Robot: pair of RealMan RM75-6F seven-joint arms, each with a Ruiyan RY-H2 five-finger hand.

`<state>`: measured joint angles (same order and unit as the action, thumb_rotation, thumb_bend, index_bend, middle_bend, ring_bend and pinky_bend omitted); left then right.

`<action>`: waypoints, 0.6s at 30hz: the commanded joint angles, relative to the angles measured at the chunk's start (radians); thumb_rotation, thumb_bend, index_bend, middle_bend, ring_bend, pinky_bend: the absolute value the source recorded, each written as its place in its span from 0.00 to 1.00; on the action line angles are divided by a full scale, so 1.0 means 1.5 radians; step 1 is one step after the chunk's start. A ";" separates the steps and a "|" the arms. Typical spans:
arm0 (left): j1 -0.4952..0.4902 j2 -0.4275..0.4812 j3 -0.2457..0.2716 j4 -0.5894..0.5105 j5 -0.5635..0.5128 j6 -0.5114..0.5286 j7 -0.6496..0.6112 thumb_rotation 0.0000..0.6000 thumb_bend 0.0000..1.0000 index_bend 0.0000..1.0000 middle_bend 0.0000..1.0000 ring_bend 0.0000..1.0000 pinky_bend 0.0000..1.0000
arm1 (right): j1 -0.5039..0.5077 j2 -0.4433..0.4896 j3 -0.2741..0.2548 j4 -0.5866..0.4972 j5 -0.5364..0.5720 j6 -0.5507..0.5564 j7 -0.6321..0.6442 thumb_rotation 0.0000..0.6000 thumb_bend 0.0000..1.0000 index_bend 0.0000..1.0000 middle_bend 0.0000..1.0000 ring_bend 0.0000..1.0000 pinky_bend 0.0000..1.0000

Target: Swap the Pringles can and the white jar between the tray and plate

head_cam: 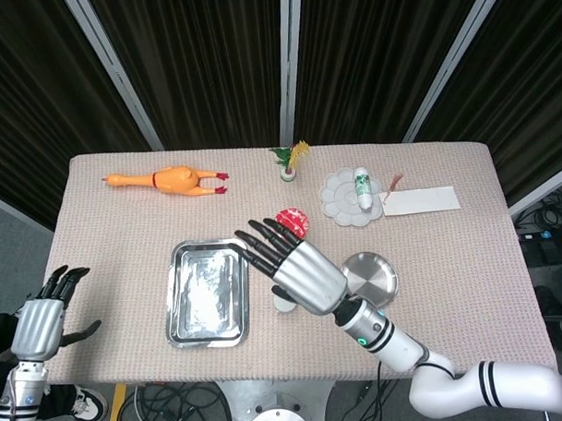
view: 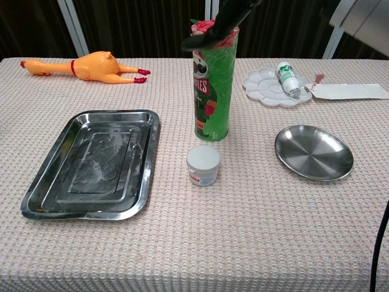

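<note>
Setting: robotics lab or test bay, not a home. Worktop (head_cam: 449, 260) covered in a beige woven cloth, backed by black curtains (head_cam: 202, 65) with pale metal posts (head_cam: 290, 67). Grey floor with loose cables (head_cam: 550, 233) at the right edge. Unrelated props laid out: rubber chicken (head_cam: 174, 181), paint palette (head_cam: 347, 196), white card (head_cam: 421, 200). Small item at the far edge, probably a toy plant (head_cam: 289, 161).

Silver robot hand (head_cam: 306, 274), black fingers (head_cam: 264, 243); white forearm (black bands, green light).
</note>
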<state>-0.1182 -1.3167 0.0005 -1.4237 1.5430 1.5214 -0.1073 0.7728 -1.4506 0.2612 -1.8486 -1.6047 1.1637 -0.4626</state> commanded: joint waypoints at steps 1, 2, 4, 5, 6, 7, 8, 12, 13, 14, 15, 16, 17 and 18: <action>0.000 -0.001 0.000 -0.001 -0.001 -0.004 0.001 1.00 0.10 0.16 0.16 0.07 0.31 | -0.012 0.013 0.014 0.004 0.074 -0.018 -0.069 1.00 0.01 0.00 0.03 0.00 0.01; 0.000 -0.001 0.000 -0.002 -0.001 -0.006 0.001 1.00 0.10 0.16 0.16 0.07 0.31 | -0.011 0.012 0.014 0.005 0.101 -0.027 -0.090 1.00 0.01 0.00 0.02 0.00 0.00; -0.001 -0.001 0.001 -0.004 -0.003 -0.014 0.001 1.00 0.10 0.16 0.16 0.07 0.31 | -0.005 0.003 0.019 0.011 0.161 -0.048 -0.123 1.00 0.01 0.00 0.00 0.00 0.00; -0.002 -0.002 0.001 -0.004 -0.003 -0.016 0.001 1.00 0.10 0.16 0.16 0.07 0.31 | -0.001 -0.001 0.022 0.015 0.187 -0.057 -0.132 1.00 0.01 0.00 0.00 0.00 0.00; -0.002 -0.004 0.001 -0.003 -0.004 -0.018 0.001 1.00 0.10 0.16 0.16 0.07 0.31 | 0.004 -0.006 0.024 0.020 0.213 -0.066 -0.141 1.00 0.01 0.00 0.00 0.00 0.00; -0.003 -0.006 0.001 -0.002 -0.005 -0.021 0.000 1.00 0.10 0.16 0.16 0.07 0.31 | 0.012 -0.010 0.028 0.026 0.247 -0.077 -0.155 1.00 0.01 0.00 0.00 0.00 0.00; -0.003 -0.007 0.001 -0.001 -0.005 -0.022 -0.002 1.00 0.10 0.16 0.16 0.07 0.31 | 0.018 -0.013 0.030 0.031 0.270 -0.084 -0.166 1.00 0.01 0.00 0.00 0.00 0.00; -0.003 -0.009 -0.002 0.004 -0.006 -0.023 -0.007 1.00 0.10 0.16 0.16 0.07 0.31 | 0.046 -0.026 0.040 0.051 0.360 -0.110 -0.193 1.00 0.01 0.00 0.00 0.00 0.00; -0.002 -0.010 -0.002 0.005 -0.007 -0.022 -0.009 1.00 0.10 0.16 0.16 0.07 0.31 | 0.054 -0.029 0.042 0.057 0.384 -0.119 -0.196 1.00 0.01 0.00 0.01 0.00 0.00; -0.001 -0.010 -0.003 0.007 -0.007 -0.021 -0.011 1.00 0.10 0.16 0.16 0.07 0.31 | 0.061 -0.031 0.042 0.063 0.398 -0.125 -0.198 1.00 0.02 0.00 0.01 0.00 0.00; 0.000 -0.010 -0.003 0.008 -0.007 -0.020 -0.013 1.00 0.10 0.16 0.16 0.07 0.31 | 0.068 -0.033 0.042 0.068 0.411 -0.129 -0.201 1.00 0.03 0.00 0.02 0.00 0.01; 0.001 -0.010 -0.002 0.009 -0.007 -0.020 -0.015 1.00 0.10 0.16 0.16 0.07 0.31 | 0.076 -0.036 0.041 0.075 0.425 -0.133 -0.206 1.00 0.05 0.00 0.03 0.00 0.04; 0.002 -0.010 -0.003 0.011 -0.008 -0.020 -0.016 1.00 0.10 0.16 0.16 0.07 0.31 | 0.081 -0.038 0.041 0.079 0.435 -0.133 -0.210 1.00 0.06 0.00 0.03 0.00 0.06; 0.003 -0.010 -0.003 0.012 -0.008 -0.020 -0.018 1.00 0.10 0.16 0.16 0.07 0.31 | 0.086 -0.041 0.041 0.083 0.442 -0.130 -0.212 1.00 0.09 0.00 0.04 0.00 0.12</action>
<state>-0.1146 -1.3313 -0.0033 -1.4063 1.5308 1.4917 -0.1338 0.8792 -1.4987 0.3179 -1.7441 -0.9677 0.9805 -0.7624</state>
